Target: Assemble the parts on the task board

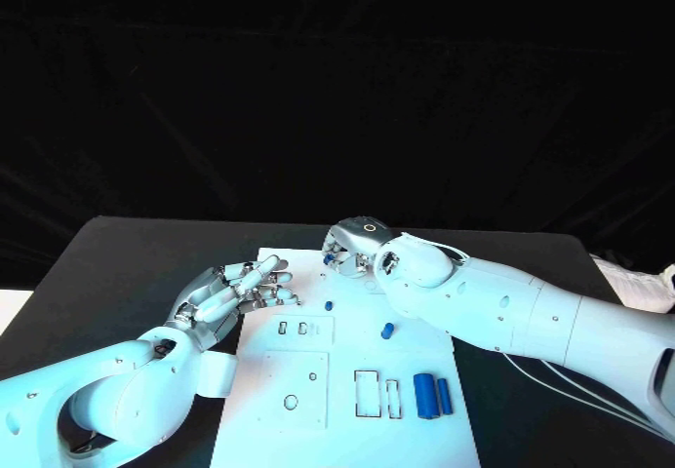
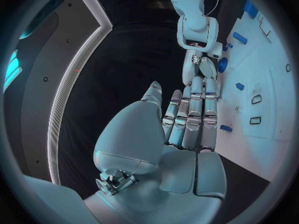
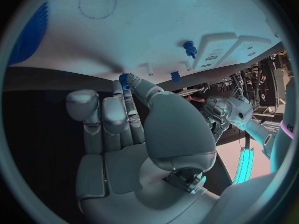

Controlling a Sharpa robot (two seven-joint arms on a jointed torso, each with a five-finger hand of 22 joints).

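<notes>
Black table (image 1: 127, 244), white task board (image 1: 352, 429): my right hand (image 1: 355, 249) pinches a small blue part (image 3: 124, 79) at the board's far edge, my left hand (image 1: 232, 292) flat, fingers straight, holding nothing.

the silver left hand (image 2: 187, 119) lies flat with fingers straight and side by side, thumb apart, holding nothing. beyond its fingertips the white right arm (image 2: 194, 20) comes down to the silver right hand (image 2: 202, 67) at the far end of the white task board (image 2: 268, 129). small blue parts (image 2: 239, 86) dot the board — one (image 2: 225, 128) just beside the left fingers.
</notes>
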